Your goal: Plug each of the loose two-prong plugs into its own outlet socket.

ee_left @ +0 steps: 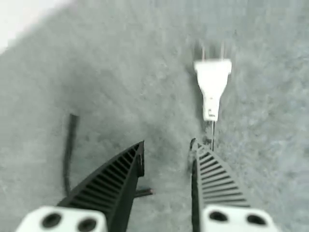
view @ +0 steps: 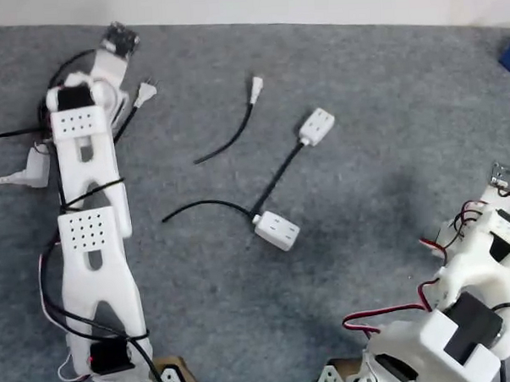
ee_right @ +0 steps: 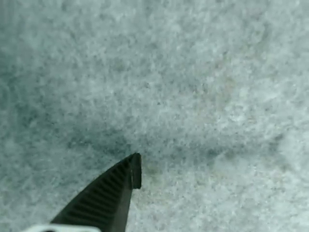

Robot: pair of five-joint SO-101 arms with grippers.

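We see the left gripper [ee_left: 166,151] half parted and empty over the carpet [view: 386,84], one plug [ee_left: 212,82] just ahead. The second plug [view: 256,88], far socket [view: 316,126] and near socket [view: 277,230] lie mid-table. The right gripper [ee_right: 193,174] gapes wide, empty, one finger cut off.

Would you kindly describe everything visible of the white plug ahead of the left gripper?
The white plug looks like moulded plastic, its body narrowing to a neck where a thin dark cord leaves. Two metal prongs point away from the left gripper, which is open. It lies flat and unplugged on the grey felt-like surface; the cord runs back beside one finger, contact unclear.
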